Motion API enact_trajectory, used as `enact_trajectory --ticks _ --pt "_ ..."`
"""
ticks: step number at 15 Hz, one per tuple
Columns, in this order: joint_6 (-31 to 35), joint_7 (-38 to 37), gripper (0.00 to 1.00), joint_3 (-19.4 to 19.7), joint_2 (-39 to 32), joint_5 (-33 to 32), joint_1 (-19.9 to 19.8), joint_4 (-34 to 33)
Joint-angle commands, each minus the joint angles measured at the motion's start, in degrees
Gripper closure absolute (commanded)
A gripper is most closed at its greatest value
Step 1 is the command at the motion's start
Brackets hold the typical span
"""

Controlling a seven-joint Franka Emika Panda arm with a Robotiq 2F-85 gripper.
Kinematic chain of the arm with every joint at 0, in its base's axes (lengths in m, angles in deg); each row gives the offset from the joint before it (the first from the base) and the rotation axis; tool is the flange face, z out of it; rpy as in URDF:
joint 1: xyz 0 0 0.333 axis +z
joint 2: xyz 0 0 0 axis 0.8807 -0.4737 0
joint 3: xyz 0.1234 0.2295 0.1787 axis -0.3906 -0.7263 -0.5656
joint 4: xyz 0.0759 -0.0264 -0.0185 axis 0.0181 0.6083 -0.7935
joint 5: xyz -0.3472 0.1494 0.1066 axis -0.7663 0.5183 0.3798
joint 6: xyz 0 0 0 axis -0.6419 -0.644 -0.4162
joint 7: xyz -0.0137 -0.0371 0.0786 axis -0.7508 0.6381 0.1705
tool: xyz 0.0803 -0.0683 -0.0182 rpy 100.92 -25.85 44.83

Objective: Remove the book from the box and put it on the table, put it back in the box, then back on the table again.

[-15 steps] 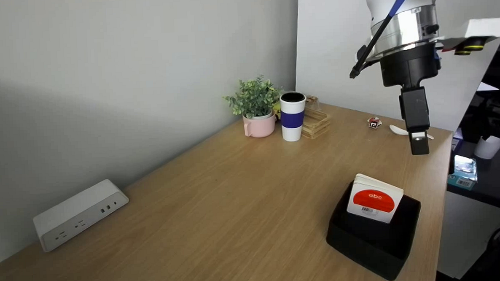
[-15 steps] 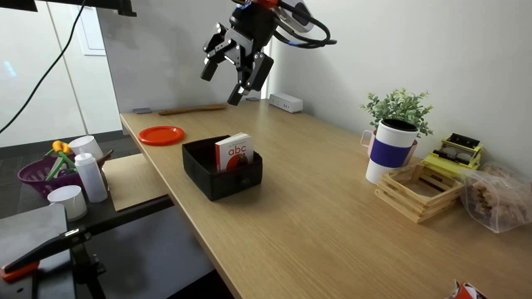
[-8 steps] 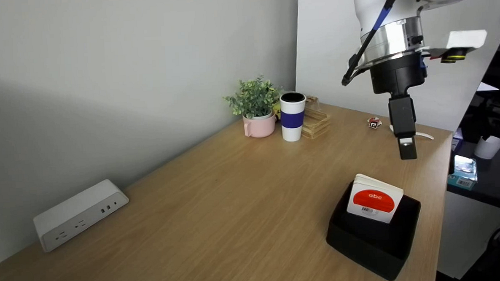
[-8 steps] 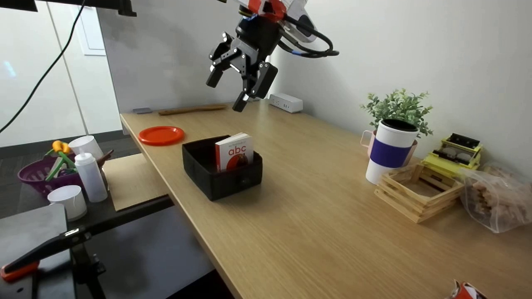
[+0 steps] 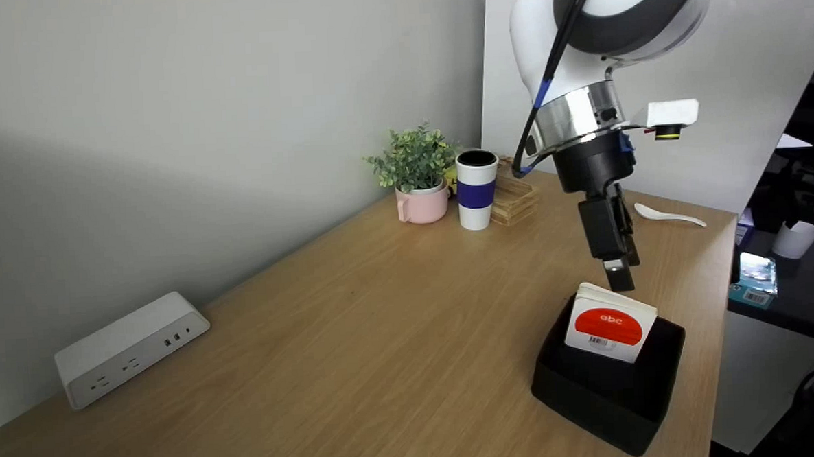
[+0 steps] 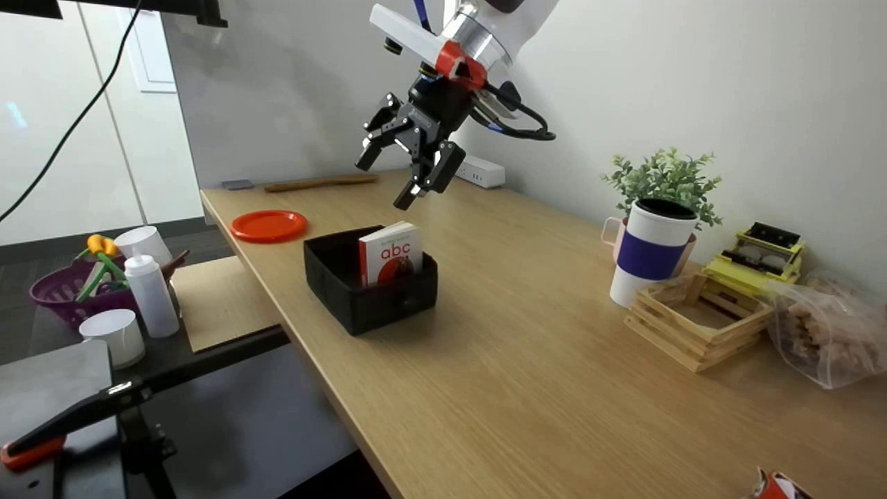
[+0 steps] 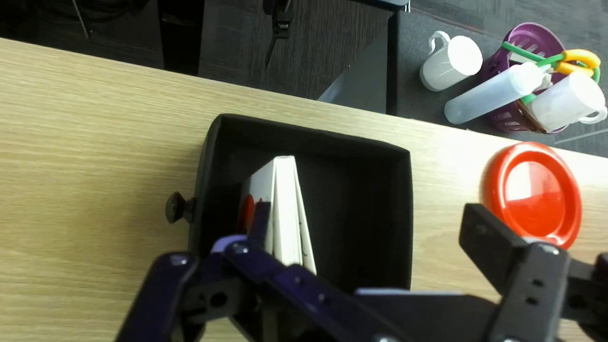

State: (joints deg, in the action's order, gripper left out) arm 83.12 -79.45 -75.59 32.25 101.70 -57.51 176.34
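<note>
The white book (image 6: 391,256) with its red patch stands tilted inside the black box (image 6: 388,308), its upper part rising above the rim. In the wrist view the book (image 7: 286,209) shows its pale page edge, leaning toward the box's knob side. My gripper (image 6: 385,180) hangs above and behind the box, its fingers wide apart with nothing between them. One finger (image 7: 260,221) overlaps the book in the wrist view, but a gap above it shows in an exterior view. The box rests on the wooden table (image 5: 330,355) near its edge. The book's lower part is hidden by the box wall.
A red plate (image 6: 269,226) lies beside the box near the table edge. Farther off stand a white cup with a purple band (image 5: 475,191), a potted plant (image 5: 418,166) and a wooden crate (image 6: 700,319). A power strip (image 5: 134,350) lies along the wall.
My gripper has come down and closer to the box, tilting slightly, with its fingers still spread. The book and box have not moved.
</note>
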Motion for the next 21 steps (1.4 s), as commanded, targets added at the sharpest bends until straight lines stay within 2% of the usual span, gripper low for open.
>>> enact_trajectory --ticks 1,4,6,13,17,21 --pt "-0.5 -0.5 0.0 -1.3 -0.9 -0.4 -1.1 -0.9" --pt "-0.7 -0.5 0.0 -1.4 -1.5 0.1 -1.3 -1.8" --pt "2.0 -2.7 0.0 -1.2 -1.1 1.2 -1.2 -0.6" --pt "12.6 -16.0 0.0 -0.7 -1.1 2.1 0.4 4.3" --pt "13.8 -21.9 0.0 -0.4 -1.0 1.3 1.0 6.2" --pt "13.3 -24.2 0.0 -0.3 -1.2 0.9 0.9 7.1"
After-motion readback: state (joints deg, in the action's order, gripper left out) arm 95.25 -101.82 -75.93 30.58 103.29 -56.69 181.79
